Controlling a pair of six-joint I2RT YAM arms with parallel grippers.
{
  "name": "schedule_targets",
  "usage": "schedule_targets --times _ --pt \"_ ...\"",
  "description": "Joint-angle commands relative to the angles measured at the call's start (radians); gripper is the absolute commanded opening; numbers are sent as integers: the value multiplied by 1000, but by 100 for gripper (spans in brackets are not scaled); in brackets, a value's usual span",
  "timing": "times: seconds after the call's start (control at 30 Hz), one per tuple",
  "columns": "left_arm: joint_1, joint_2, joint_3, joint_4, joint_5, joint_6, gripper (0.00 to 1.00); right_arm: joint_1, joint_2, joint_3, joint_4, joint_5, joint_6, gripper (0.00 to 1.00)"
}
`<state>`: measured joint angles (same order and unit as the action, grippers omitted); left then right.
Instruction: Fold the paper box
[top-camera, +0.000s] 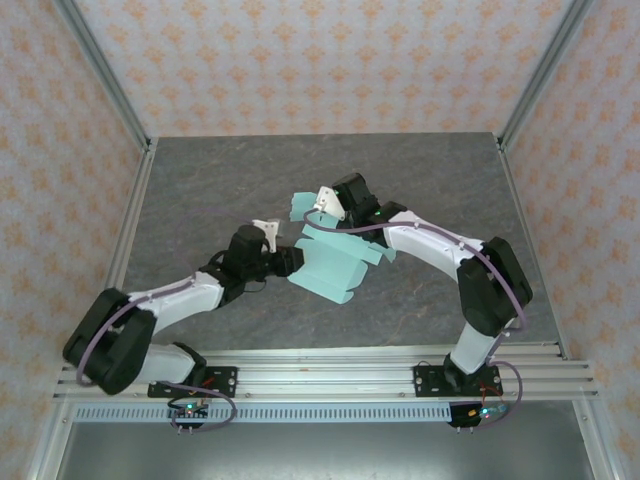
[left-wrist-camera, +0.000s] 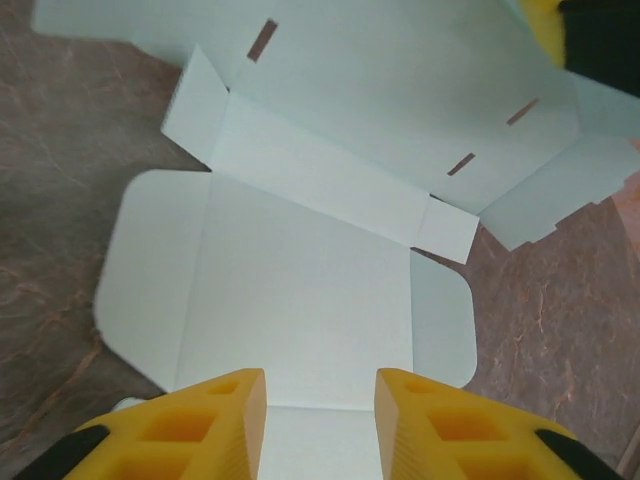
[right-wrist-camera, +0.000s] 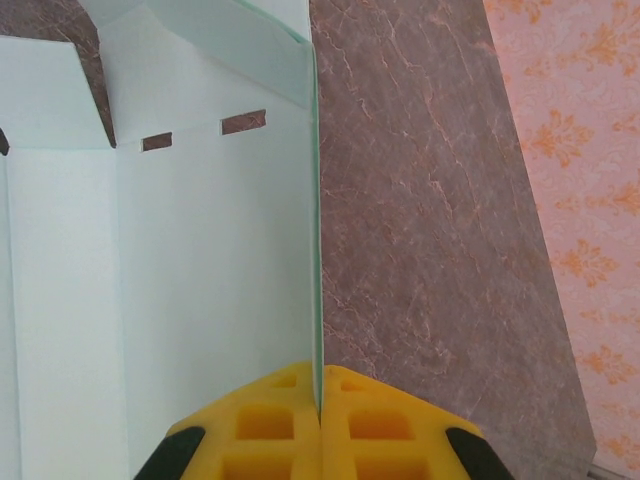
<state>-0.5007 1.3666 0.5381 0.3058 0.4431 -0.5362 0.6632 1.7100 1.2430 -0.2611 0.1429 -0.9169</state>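
Observation:
The paper box is a pale mint die-cut sheet, partly folded, held up over the middle of the table. My right gripper is shut on it from the far side. In the right wrist view its yellow fingers pinch the thin edge of an upright panel at the right gripper. My left gripper is at the sheet's near-left edge. In the left wrist view the left gripper stands open, its fingertips apart over a flat panel of the paper box with rounded side flaps.
The table is grey-brown marbled stone. Patterned walls and aluminium posts enclose it on three sides. A metal rail runs along the near edge. The table lies bare to the right of the sheet.

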Motion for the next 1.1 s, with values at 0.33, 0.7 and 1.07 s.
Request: schedule_targets --times 0.33,0.7,1.07 --pt "-78 423 263 276 -56 -100 17 6 -33 -20 23 51 60 0" --pt "-102 575 262 329 -129 -123 10 16 -38 -69 58 53 91 0" --pt "-110 647 253 388 -181 -147 8 70 -57 -139 155 87 89 0"
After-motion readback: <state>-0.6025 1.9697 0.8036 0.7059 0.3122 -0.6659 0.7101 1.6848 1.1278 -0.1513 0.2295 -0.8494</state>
